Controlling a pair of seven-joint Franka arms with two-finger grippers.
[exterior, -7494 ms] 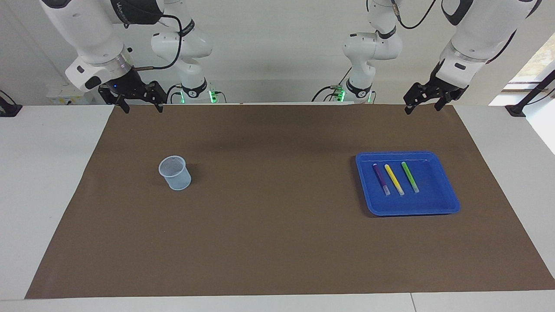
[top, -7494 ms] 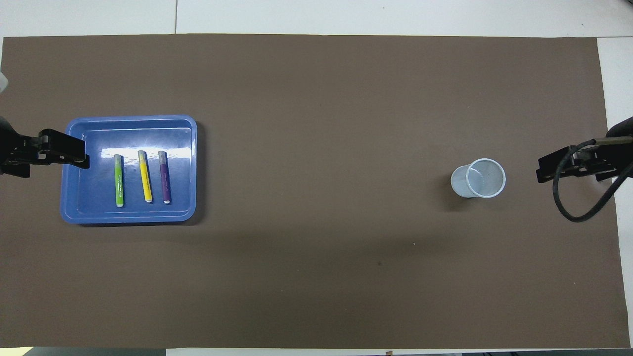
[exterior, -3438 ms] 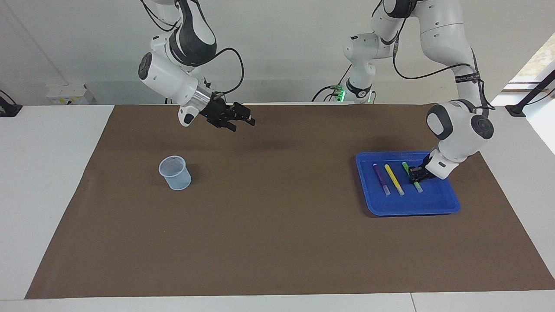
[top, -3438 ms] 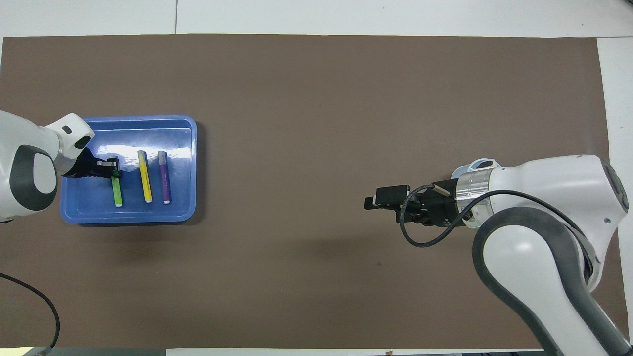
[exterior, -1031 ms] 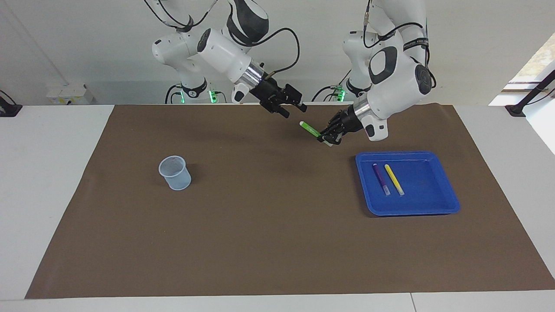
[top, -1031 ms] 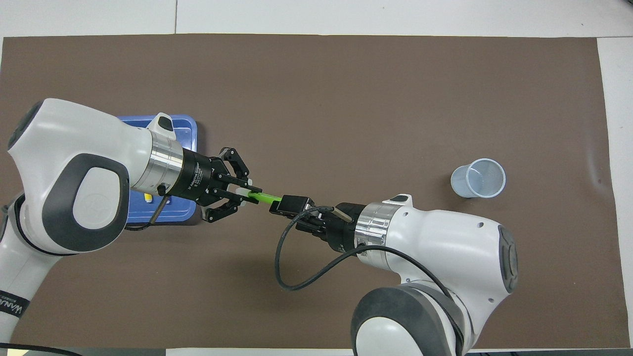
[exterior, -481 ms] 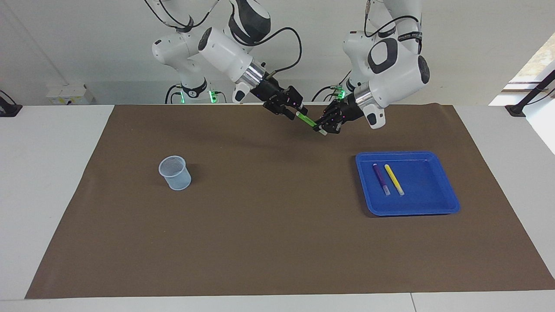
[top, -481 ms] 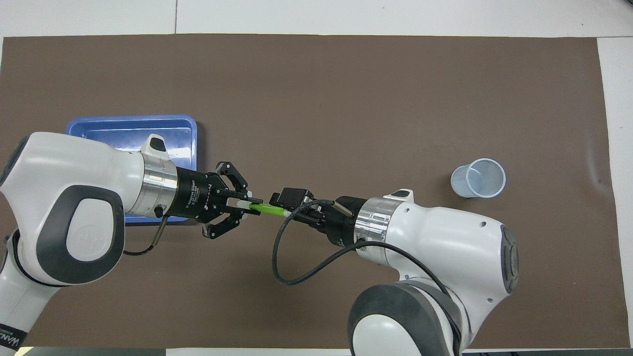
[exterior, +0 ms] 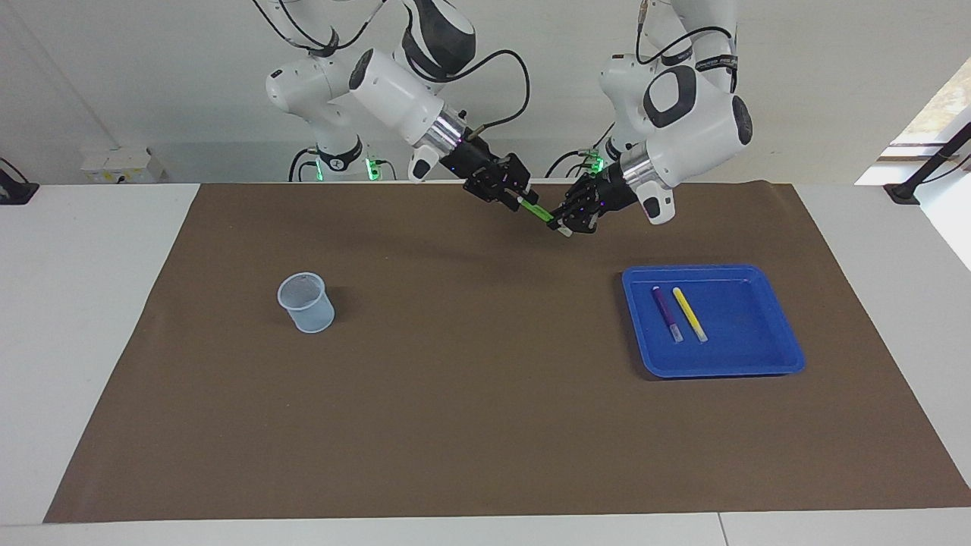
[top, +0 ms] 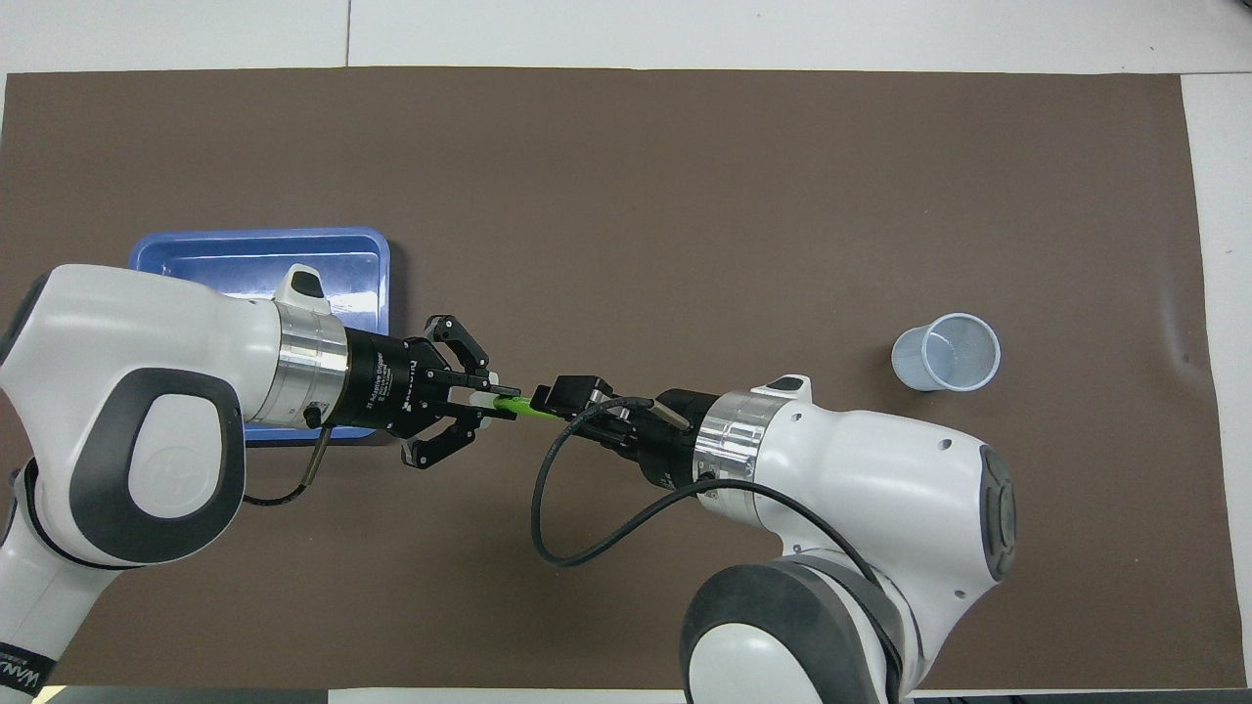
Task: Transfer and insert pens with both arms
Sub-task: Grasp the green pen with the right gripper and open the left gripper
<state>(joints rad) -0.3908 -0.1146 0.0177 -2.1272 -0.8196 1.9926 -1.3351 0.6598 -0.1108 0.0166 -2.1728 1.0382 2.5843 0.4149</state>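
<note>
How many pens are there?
3. The purple pen and yellow pen lie side by side in the blue tray. The green pen is up in the air between the left gripper and right gripper.

Matt brown paper-like mat [exterior: 470, 409] over smooth white table [exterior: 83, 303]. Glossy blue plastic tray [exterior: 766, 356] – translucent ribbed plastic cup [exterior: 306, 303]. Glossy white arm shells, brushed-metal wrist rings [top: 724, 440].

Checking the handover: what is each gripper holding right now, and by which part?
The left gripper holds the green pen by its whitish cap end, up over the mat. The right gripper is at its other end; whether it grips cannot be told.
</note>
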